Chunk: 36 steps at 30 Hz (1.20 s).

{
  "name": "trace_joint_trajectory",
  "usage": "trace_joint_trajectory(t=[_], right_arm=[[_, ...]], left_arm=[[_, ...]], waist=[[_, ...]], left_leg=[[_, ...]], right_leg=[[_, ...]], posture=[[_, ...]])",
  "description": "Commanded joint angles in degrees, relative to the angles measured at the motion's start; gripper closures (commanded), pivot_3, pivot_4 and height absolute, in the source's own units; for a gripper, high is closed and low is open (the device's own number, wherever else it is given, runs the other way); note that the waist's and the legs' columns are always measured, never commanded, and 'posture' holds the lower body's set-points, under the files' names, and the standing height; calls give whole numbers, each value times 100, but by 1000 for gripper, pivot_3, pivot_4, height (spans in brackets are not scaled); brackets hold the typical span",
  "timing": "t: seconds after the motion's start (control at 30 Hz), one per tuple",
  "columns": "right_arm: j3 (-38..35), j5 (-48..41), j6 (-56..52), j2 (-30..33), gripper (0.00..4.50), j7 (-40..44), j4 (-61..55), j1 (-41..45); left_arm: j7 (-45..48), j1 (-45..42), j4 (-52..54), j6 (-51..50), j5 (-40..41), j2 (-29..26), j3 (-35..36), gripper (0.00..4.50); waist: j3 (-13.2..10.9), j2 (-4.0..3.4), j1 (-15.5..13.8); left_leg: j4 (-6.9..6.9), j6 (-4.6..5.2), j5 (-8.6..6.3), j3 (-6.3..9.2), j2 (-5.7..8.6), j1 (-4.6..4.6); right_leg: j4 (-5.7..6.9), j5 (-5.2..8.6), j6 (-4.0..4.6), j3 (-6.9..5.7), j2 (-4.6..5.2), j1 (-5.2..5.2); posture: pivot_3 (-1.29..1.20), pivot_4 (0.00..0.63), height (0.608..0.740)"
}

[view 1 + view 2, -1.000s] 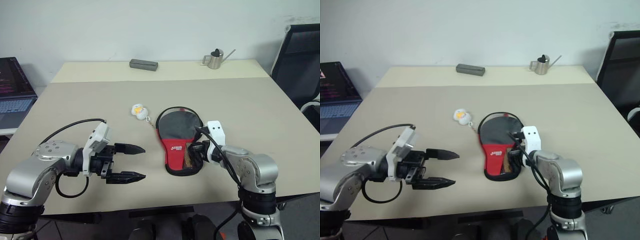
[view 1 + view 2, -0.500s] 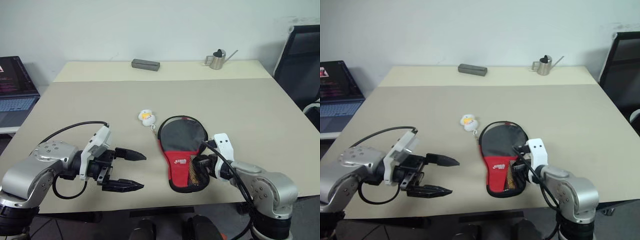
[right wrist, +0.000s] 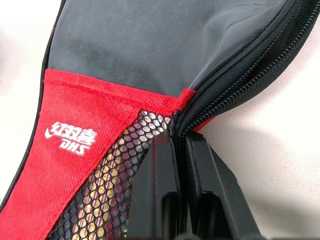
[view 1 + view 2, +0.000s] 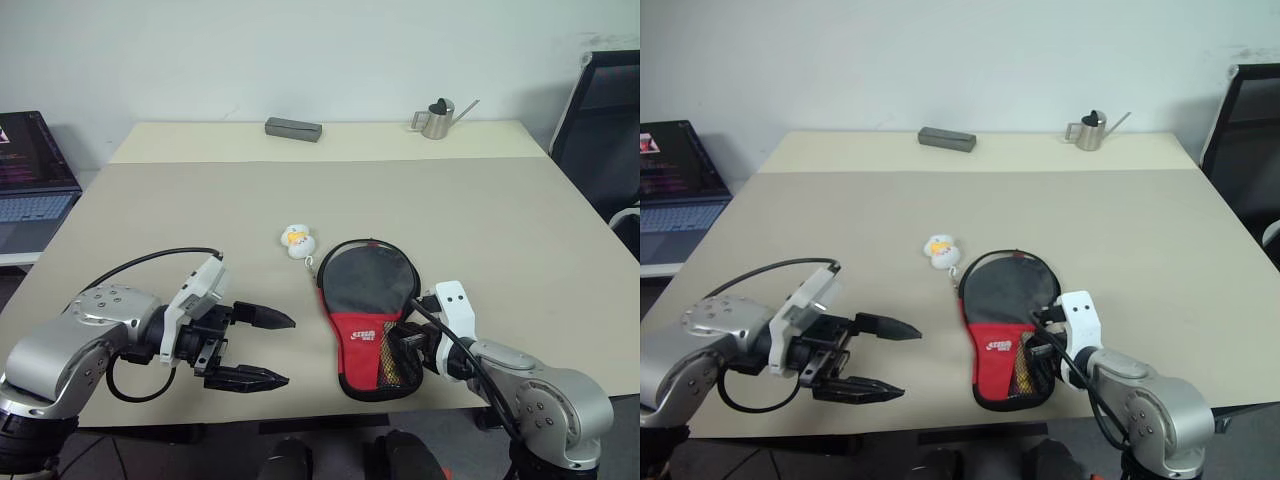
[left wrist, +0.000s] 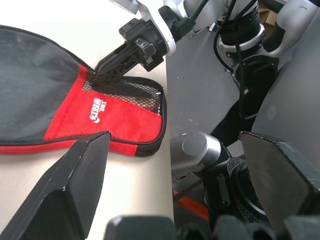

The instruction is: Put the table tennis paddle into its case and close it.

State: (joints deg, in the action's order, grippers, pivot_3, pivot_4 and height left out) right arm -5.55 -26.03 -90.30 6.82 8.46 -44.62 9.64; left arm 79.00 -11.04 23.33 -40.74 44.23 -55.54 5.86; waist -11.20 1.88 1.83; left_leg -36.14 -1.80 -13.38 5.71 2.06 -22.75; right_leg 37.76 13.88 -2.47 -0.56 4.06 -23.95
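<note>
The right gripper (image 4: 405, 343) has drawn back toward the near edge of the desk (image 4: 150, 200) since a second ago, and the case (image 4: 366, 312) seems to have slid a little nearer with it. Its fingers (image 3: 187, 200) are pressed shut on the case's zipper edge at the right side, beside the mesh pocket. The table tennis paddle (image 3: 97, 210) is already inside (a striped handle glints through the mesh). What looks left is the zipping: the seam still gapes above the pinch. The left gripper (image 4: 262, 348) hovers well to the left of the case, fingers spread wide, holding nothing. A small white-yellow keychain charm (image 4: 296, 240) lies just beyond.
</note>
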Motion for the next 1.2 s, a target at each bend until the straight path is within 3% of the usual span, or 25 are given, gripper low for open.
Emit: trace_joint_trajectory(t=[0.03,0.73,0.9,1.2], right_arm=[[14,-180,-220,119,4493,-71,2,-153],[-28,-820,-220,87,4493,-646,5,-309],[-237,-795,-220,-256,4493,-940,33,-298],[-425,-886,-220,-482,1846,-1304,-217,-410]], left_arm=[[99,-84,72,110,44,-78,13,0],[62,-282,-91,215,-44,-20,-160,0],[45,-289,-104,233,-71,0,-180,0],[1,-315,-126,274,-116,65,-216,0]], waist=[[0,0,-1],[4,0,-4],[8,0,-2],[9,-1,1]], left_leg=[[0,0,0,0,0,0],[1,0,0,2,1,9],[4,0,0,3,-1,20],[4,0,0,-5,-60,47]], right_leg=[[0,0,0,0,0,0],[-4,2,-2,-3,0,14],[-6,7,-9,-3,0,23],[-8,18,3,-4,-17,45]], posture=[[0,150,740],[0,150,740],[0,150,740],[0,150,740]])
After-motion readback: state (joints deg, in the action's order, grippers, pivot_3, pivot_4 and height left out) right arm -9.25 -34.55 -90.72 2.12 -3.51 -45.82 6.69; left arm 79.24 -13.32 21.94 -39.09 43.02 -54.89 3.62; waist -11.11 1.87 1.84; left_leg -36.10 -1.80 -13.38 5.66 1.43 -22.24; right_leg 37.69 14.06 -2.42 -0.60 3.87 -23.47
